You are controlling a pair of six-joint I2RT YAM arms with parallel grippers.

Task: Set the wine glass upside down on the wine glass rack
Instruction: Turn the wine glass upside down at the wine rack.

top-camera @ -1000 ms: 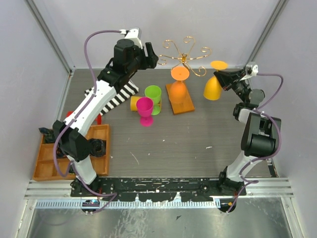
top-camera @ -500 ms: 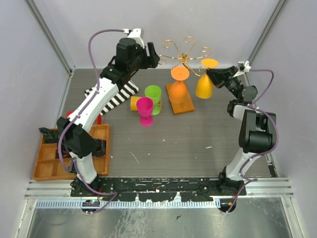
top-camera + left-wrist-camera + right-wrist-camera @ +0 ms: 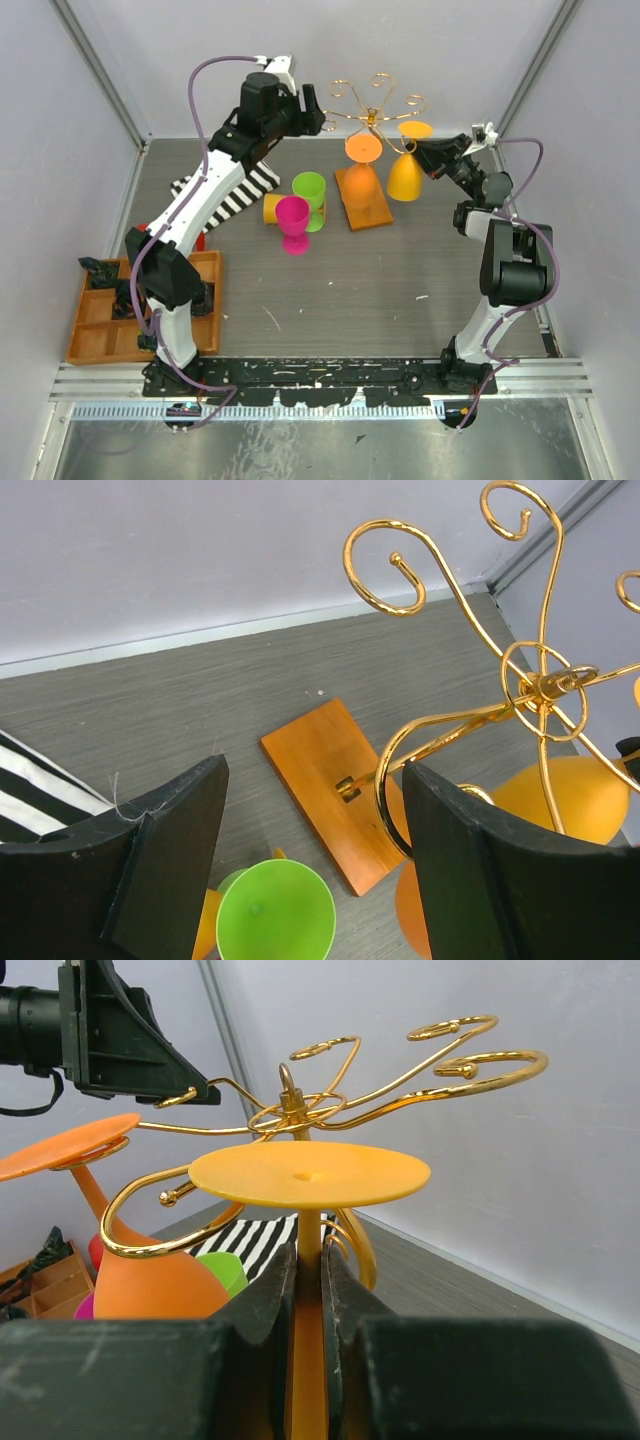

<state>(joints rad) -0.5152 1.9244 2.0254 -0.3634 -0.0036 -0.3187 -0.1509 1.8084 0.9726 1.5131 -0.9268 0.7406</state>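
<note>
The right fingers (image 3: 428, 151) are closed tight on the stem of a yellow wine glass (image 3: 404, 180), held upside down above the bench (image 3: 350, 290) with its flat foot uppermost and its bowl hanging below. The glass is at the right side of the wine glass rack (image 3: 372, 212). Its foot sits just over one curled gold arm, but whether the stem is inside the curl cannot be told. An orange wine glass (image 3: 363, 147) hangs inverted from another arm. The left fingers (image 3: 310, 110) stand wide apart, holding nothing, close to the rack's left arms. A green cup (image 3: 309, 190) and a pink goblet (image 3: 293, 218) stand left of the rack's base, near a striped cloth (image 3: 250, 185). A wooden tray (image 3: 100, 325) lies at the near left.
</note>
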